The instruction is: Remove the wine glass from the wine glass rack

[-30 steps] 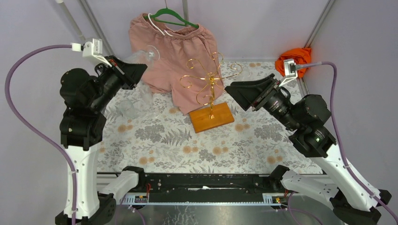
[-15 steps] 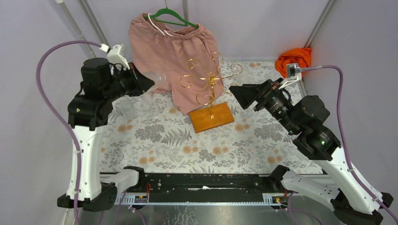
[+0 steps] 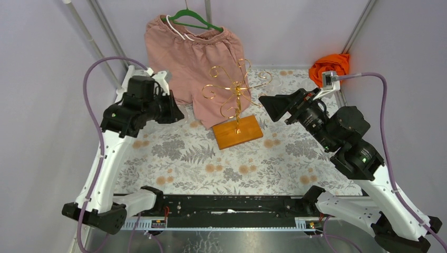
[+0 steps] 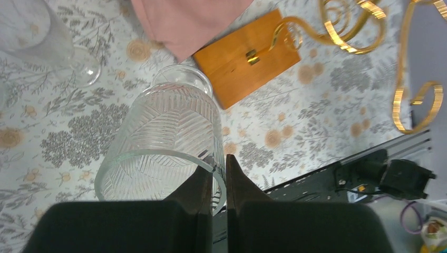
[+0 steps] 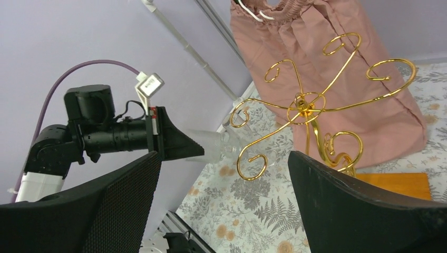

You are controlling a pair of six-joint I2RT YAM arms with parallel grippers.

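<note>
Near edge of the tabletop (image 3: 211, 163): floral print runs back from the arm bases. Left side, midway back: left gripper (image 4: 219, 161) clamped on the rim of the wine glass (image 4: 168, 126), the rim wall pinched between its fingers. The glass is held roughly sideways in the air, apart from every wire arm. Middle, toward the far edge: wine glass rack (image 3: 235, 95) upright on its wooden base (image 3: 237, 132), no glass seen on its curls. Just right of it: right gripper (image 3: 266, 104), fingers spread wide, holding nothing, not touching the rack. Far edge: pink shorts (image 3: 184, 52) on a hanger; orange cloth (image 3: 329, 66) at the far right corner. Judgement: removal looks done; at most a set-down remains. Overhead view barely shows the glass. Left wrist view shows the grip, plus a second clear glass (image 4: 31, 31) on the tabletop. Right wrist view shows the held glass jutting out of the left gripper.
</note>
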